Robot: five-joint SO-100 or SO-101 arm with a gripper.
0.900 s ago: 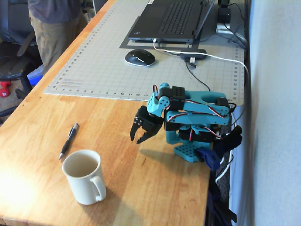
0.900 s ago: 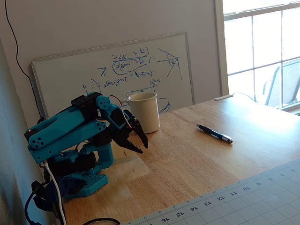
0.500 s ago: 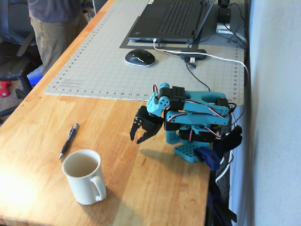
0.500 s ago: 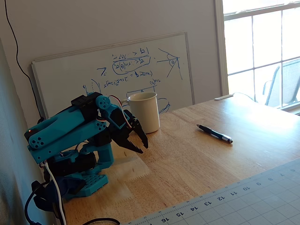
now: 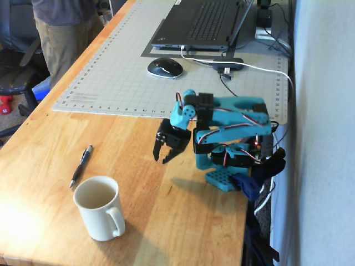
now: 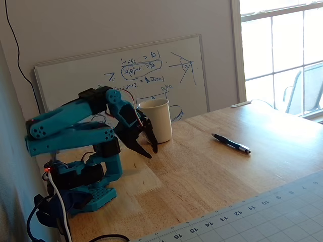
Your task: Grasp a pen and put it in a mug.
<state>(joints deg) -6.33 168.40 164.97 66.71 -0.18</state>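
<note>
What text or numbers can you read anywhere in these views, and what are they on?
"16", "15", "14", "13", "12": ruler numbers along the cutting mat edge in a fixed view.
The same mat in a fixed view: edge numbers too small to read.
Whiteboard: blue handwritten formulas and sketches, too blurred to read.
Pen, mug, laptop: no legible text.
</note>
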